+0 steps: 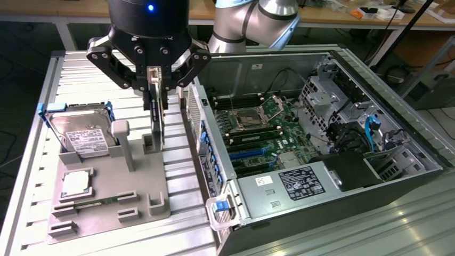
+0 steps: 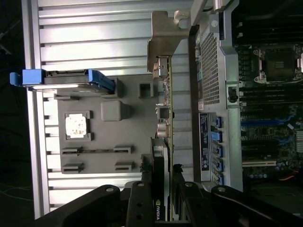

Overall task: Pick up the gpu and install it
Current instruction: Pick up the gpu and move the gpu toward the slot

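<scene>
Found the pincer (image 1: pixel 156 96) clamped across the top edge of the gpu (image 1: pixel 159 125), upright and edge-on at the grey stand (image 1: pixel 106 197) on the counter (image 1: pixel 186 178). Judged pick-up in hand; called for straight, untilted lifting.

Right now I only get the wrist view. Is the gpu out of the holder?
Observer: Yes. In the exterior view the gpu stands upright, with its lower edge clear above the holder.
Operator: Gripper?
Observer: Gripper hangs straight above it, shut on its top edge.
Operator: Case?
Observer: Case lies open side up. A black box sits past the blue slots, toward the exterior view's right.
</scene>
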You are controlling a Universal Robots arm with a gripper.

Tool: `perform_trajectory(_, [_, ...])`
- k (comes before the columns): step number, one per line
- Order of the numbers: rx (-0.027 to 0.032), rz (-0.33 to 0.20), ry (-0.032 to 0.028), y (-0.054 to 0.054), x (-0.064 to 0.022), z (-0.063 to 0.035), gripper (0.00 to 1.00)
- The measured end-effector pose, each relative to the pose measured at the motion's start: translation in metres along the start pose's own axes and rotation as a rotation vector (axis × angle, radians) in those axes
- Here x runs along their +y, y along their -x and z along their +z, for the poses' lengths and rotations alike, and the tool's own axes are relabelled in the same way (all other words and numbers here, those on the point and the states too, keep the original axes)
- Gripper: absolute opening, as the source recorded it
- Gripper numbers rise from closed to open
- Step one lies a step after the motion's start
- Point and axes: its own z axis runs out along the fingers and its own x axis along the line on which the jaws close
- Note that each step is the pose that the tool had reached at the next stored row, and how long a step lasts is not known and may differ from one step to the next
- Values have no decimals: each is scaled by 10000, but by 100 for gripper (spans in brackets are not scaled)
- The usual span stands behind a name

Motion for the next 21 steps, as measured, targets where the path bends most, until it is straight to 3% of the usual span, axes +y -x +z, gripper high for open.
perform_trajectory(21, [0, 0, -3, 70, 3, -2, 27])
